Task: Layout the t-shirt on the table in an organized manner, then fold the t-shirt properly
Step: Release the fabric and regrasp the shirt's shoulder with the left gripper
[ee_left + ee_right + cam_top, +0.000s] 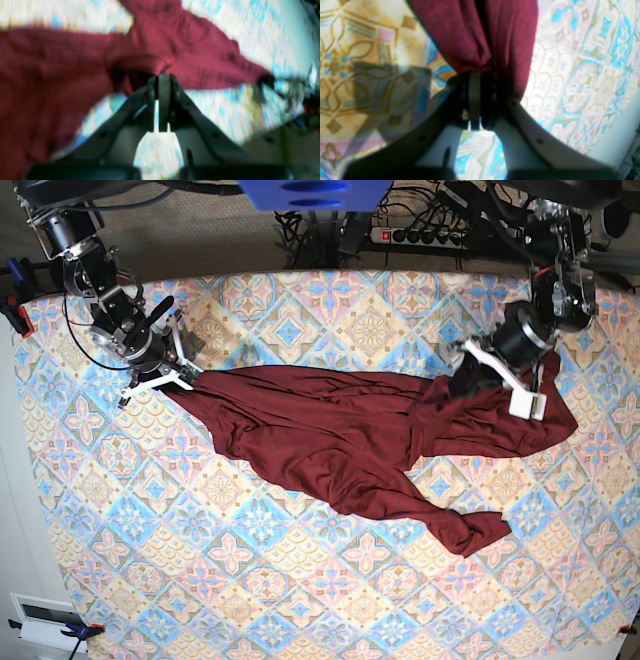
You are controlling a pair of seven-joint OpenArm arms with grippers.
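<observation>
The dark maroon t-shirt (340,430) lies crumpled and stretched across the patterned table (250,580), with one end trailing toward the front right. My right gripper (183,382) is at the shirt's left tip, and the right wrist view shows it (477,73) shut on a bunched edge of the t-shirt (475,32). My left gripper (462,383) is over the shirt's right part. In the left wrist view it (163,77) is shut on a fold of the t-shirt (62,65), which is blurred there.
The table's left edge (22,480) and back edge run close to both arms. Behind the table are cables and a power strip (420,232). A white box (45,617) sits off the front-left corner, and a red clamp (18,315) grips the left edge.
</observation>
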